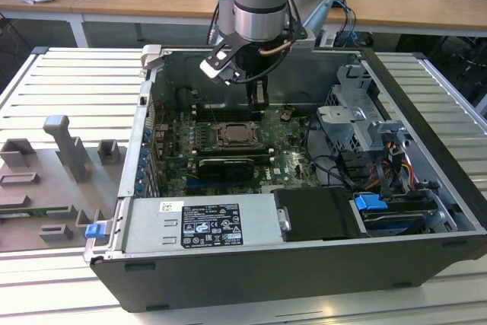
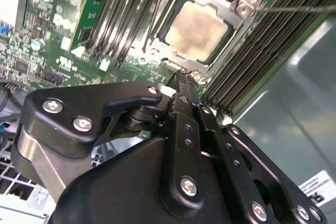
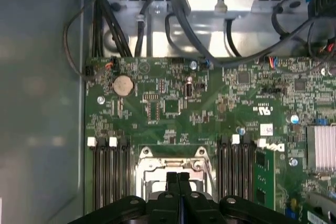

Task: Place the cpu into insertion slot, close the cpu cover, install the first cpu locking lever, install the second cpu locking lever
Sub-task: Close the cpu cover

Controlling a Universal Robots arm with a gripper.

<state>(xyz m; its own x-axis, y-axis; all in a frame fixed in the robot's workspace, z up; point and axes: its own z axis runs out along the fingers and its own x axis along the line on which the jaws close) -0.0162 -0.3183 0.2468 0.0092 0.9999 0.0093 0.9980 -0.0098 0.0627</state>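
Power supply (image 1: pixel 148 226) nearest, white label (image 1: pixel 211 224) on it, print too small to read. Blue tab (image 1: pixel 370 205) and cables (image 1: pixel 335 167) at the exterior view's right. Behind: board (image 3: pixel 173 103), cpu (image 2: pixel 198 27) seated in slot (image 1: pixel 221 136), cover (image 2: pixel 163 51) down over it, memory slots (image 3: pixel 107 174) both sides. Claw (image 2: pixel 181 76) pinched fully together, holding nothing, tip just beside slot edge; contact unclear. Thin lever (image 2: pixel 294 9) crosses memory slots. Grey fixture (image 1: pixel 68 150) on worktop (image 1: pixel 46 74).

Hand (image 1: pixel 257 106) low inside the open case (image 1: pixel 251 279) on the slatted bench (image 1: pixel 61 81), close by the slot's (image 1: pixel 240 136) far edge.
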